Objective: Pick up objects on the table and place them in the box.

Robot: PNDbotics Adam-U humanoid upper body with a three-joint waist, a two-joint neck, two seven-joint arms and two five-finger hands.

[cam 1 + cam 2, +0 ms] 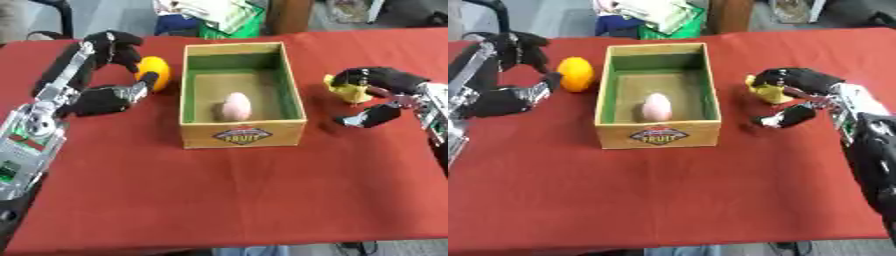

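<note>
Box (242, 131) sits mid-tabletop toward the far edge, open top up; one pale pink egg-shaped thing (236, 106) lies on its floor, nothing else inside. Left hand (109, 95) has its fingers spread short of the orange (576, 73) beside the box's left wall, not yet touching or closed: likely lining up a grasp. Right hand (798, 82), fingers curled over the yellow thing (768, 93) right of the box, seems about to grip it for lifting.

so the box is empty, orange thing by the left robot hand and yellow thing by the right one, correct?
Not quite: the box is not empty. A pale pink, egg-shaped thing lies in it, clearest in the left eye view. The rest stands.
</note>
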